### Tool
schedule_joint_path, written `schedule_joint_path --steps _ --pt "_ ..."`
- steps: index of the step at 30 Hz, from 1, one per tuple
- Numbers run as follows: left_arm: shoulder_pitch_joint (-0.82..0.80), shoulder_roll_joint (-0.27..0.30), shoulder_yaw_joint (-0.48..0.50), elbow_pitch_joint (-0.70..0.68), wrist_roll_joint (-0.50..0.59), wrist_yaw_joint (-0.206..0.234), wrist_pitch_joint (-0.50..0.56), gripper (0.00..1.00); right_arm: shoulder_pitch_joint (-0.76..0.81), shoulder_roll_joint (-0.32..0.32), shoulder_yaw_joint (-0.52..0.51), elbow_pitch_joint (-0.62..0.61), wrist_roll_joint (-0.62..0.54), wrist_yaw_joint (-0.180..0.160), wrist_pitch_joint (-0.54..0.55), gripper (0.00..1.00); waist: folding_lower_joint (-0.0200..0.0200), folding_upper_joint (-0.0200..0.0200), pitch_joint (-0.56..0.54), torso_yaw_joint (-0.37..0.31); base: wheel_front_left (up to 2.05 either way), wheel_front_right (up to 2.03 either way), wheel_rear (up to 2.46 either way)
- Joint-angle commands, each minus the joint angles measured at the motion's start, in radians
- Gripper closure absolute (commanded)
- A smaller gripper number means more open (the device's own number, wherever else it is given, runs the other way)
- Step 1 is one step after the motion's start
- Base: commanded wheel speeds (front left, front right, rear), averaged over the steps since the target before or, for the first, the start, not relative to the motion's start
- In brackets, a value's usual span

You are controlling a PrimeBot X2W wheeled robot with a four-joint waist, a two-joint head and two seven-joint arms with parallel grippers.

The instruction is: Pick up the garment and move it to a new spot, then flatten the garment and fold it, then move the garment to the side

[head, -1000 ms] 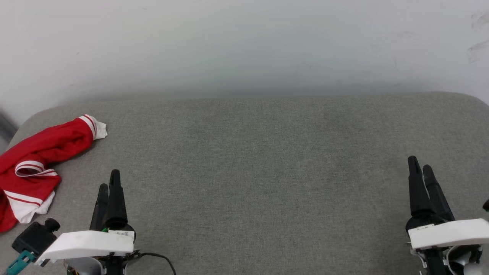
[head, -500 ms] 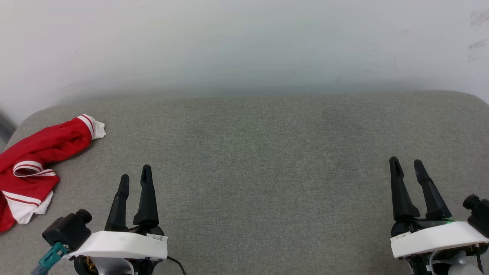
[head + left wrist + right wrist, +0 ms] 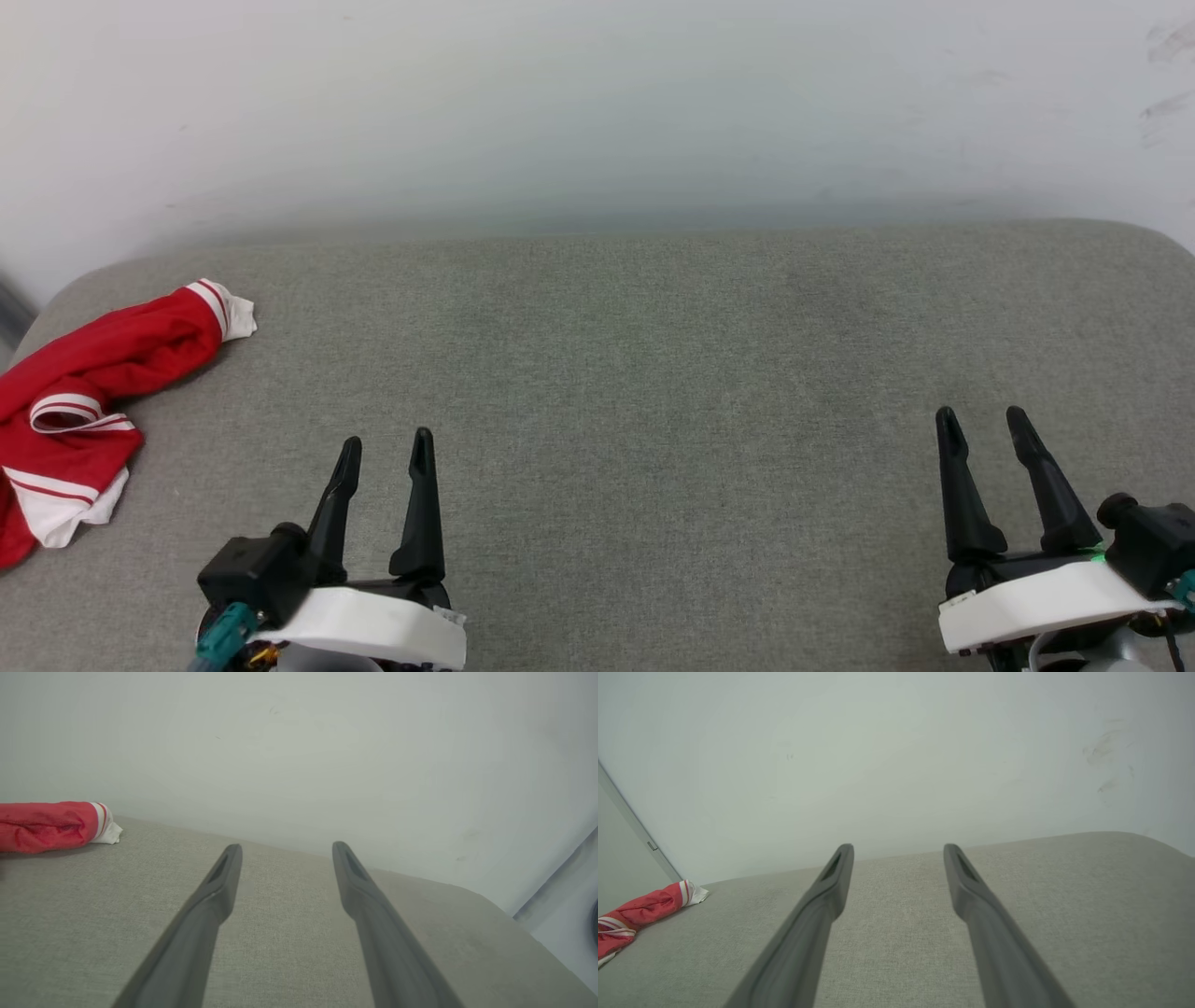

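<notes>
Two grippers are being held low over a grey fabric surface [image 3: 653, 373], each with its dark fingers spread wide apart and nothing being pinched or touched between them. The left gripper [image 3: 388, 437] is being seen at the lower left of the head view and the right gripper [image 3: 980, 412] at the lower right, well apart, with both being pointed toward the wall [image 3: 597, 112]. Bare grey weave is being framed between the open fingers in both wrist views. The red jersey shirt [image 3: 84, 373] is being left crumpled at the far left edge of the surface, well apart from the left gripper, with a white sleeve end and red-and-white striped trim being shown. Faint scuff marks [image 3: 1172, 56] are being seen on the pale wall at upper right.
</notes>
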Motion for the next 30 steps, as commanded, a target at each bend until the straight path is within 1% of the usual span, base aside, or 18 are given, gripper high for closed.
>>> schedule_joint_path --steps 1,5,6,13,16,21,24,27,30 --pt "0.001 0.015 -0.02 -0.005 0.037 0.017 -0.01 0.0 0.005 0.002 -0.004 -0.006 -0.034 0.0 -0.009 0.0 0.0 0.0 0.0 -0.001 0.0 0.0 0.0" --pt "0.001 0.038 -0.063 0.002 0.081 0.057 -0.02 0.0 0.012 0.008 -0.009 0.006 -0.077 0.0 -0.019 0.0 0.0 0.0 -0.001 -0.002 0.0 0.0 0.0" --pt "0.001 0.038 -0.063 0.002 0.081 0.057 -0.02 0.0 0.012 0.008 -0.009 0.006 -0.077 0.0 -0.019 0.0 0.0 0.0 -0.001 -0.002 0.0 0.0 0.0" --pt "0.001 0.072 -0.13 0.014 0.137 0.115 -0.037 0.0 0.014 0.014 -0.011 0.021 -0.142 0.0 -0.036 0.0 0.0 0.0 -0.002 -0.006 0.0 0.0 0.0" --pt "0.005 0.076 -0.148 0.021 0.15 0.125 -0.043 0.0 0.016 0.015 -0.008 0.021 -0.164 0.0 -0.042 0.0 0.0 0.0 -0.002 -0.006 0.0 0.0 0.0" --pt "0.014 0.062 -0.144 0.028 0.147 0.111 -0.053 0.0 0.02 0.017 -0.005 0.017 -0.182 0.0 -0.053 0.0 0.0 0.0 -0.002 -0.006 0.0 0.0 0.0" --pt "0.026 0.048 -0.12 0.03 0.151 0.087 -0.061 0.0 0.025 0.017 -0.007 0.014 -0.191 0.0 -0.059 0.0 0.0 0.0 -0.001 -0.005 0.0 0.0 0.0" --pt "0.031 0.035 -0.099 0.026 0.176 0.061 -0.067 0.0 0.03 0.018 -0.005 0.011 -0.183 0.0 -0.065 0.0 0.0 0.0 -0.002 -0.003 0.0 0.0 0.0" --pt "0.042 0.022 -0.078 0.022 0.199 0.045 -0.072 0.0 0.033 0.018 -0.004 0.008 -0.189 0.0 -0.072 0.0 0.0 0.0 -0.003 -0.001 0.0 0.0 0.0"
